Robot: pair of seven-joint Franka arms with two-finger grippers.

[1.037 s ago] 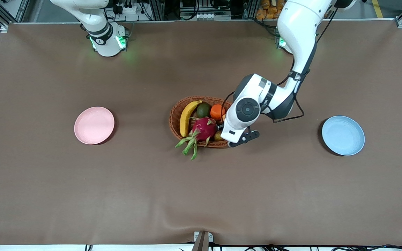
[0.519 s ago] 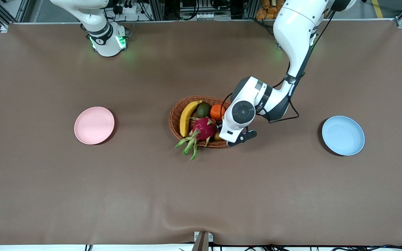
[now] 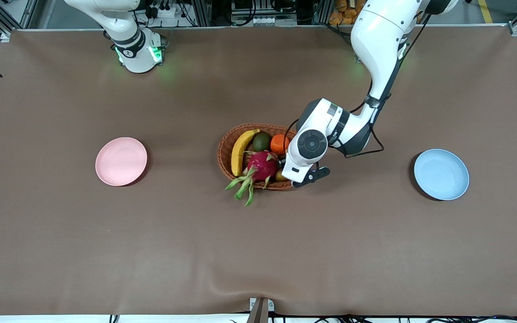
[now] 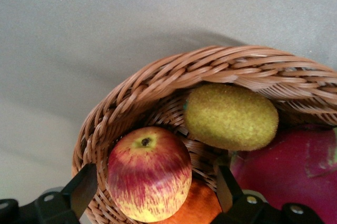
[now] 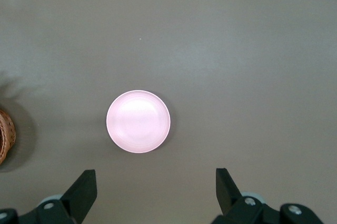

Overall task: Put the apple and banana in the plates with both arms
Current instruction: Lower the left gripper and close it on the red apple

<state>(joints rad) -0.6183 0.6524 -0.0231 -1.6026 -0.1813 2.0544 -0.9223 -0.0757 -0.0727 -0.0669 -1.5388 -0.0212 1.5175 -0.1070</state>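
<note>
The apple (image 4: pixel 149 173) was seen in the basket (image 4: pixel 158 84) between the spread fingers of the left gripper (image 4: pixel 152 195), ungripped, hidden by the wrist from the front. The right gripper (image 5: pixel 155 192), high over the pink plate (image 5: pixel 138 121), was held open; the banana (image 3: pixel 240 151) lay in the basket
</note>
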